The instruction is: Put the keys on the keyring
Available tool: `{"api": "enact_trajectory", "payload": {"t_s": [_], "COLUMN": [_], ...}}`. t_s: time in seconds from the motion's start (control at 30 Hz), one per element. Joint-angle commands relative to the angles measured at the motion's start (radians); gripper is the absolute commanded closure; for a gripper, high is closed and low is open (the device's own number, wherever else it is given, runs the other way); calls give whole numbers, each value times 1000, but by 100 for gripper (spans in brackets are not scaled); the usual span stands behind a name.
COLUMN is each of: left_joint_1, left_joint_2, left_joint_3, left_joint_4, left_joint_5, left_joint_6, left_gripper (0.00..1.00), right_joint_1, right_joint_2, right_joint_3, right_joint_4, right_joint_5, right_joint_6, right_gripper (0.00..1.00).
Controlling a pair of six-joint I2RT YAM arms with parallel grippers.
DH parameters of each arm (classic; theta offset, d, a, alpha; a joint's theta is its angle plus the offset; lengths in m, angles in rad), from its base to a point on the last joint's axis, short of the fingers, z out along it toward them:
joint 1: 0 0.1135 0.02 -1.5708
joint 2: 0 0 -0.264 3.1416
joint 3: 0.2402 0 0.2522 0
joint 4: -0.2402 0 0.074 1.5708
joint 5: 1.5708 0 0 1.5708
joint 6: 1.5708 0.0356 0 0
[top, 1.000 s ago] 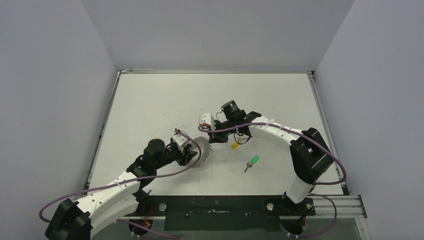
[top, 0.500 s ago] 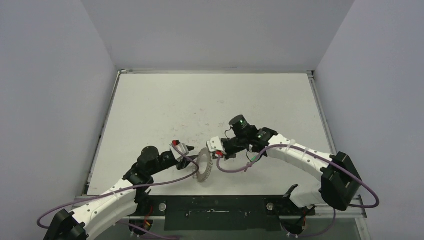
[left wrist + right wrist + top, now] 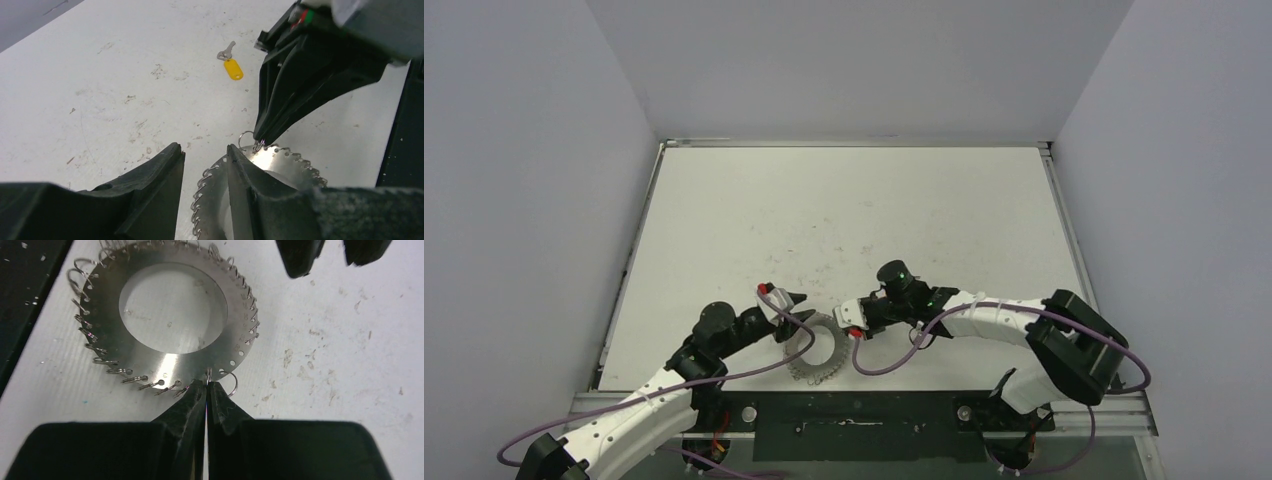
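The keyring, a flat silver disc rimmed with wire loops, lies flat on the white table near the front edge. My right gripper is shut on one wire loop at the disc's rim. In the top view it is at the disc's right side. My left gripper is open and empty; its right finger hangs over the disc, and the disc's left rim shows in the gap. The yellow-headed key lies on the table beyond. The green key is out of view.
The black strip of the table's front edge runs just beside the keyring and also shows in the right wrist view. My right arm and its purple cable lie over the table to the right. Grey walls enclose the table.
The keyring has gone from tilted up in my right gripper to lying flat nearer the front edge. My left gripper has stayed open. My right gripper has stayed shut on the rim.
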Motion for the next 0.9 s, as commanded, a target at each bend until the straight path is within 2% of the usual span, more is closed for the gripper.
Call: {"api": "enact_trajectory", "payload": {"t_s": [0.0,0.17,0.23,0.37,0.47,0.5,0.63,0.73,0.87], "left_joint_1": [-4,-5,-4,-4,-5,-5,-2,5,16], "left_joint_2": [3,16,20,22,25,26,42,71,136], "left_joint_3": [1,14,22,43,72,81,122,153,194], "left_joint_4": [30,-7,-31,-94,-178,-206,-381,-507,-607], "left_joint_5": [-51,-142,-191,-266,-316,-331,-471,-536,-511], "left_joint_6": [-61,-153,-209,-319,-402,-428,-623,-747,-835], "left_gripper": [64,51,42,27,20,18,10,11,14], "right_joint_1": [20,20,16,-13,-33,-38,-64,-93,-142], "right_joint_2": [93,99,72,17,-35,-54,-165,-237,-262], "right_joint_3": [15,75,94,113,98,85,-16,-56,-33], "right_joint_4": [212,195,190,181,193,203,301,322,235], "right_joint_5": [100,219,267,325,383,408,507,581,653], "right_joint_6": [109,206,280,444,575,608,725,823,971], "right_gripper": [96,70,51,24,4,0,0,0,0]}}
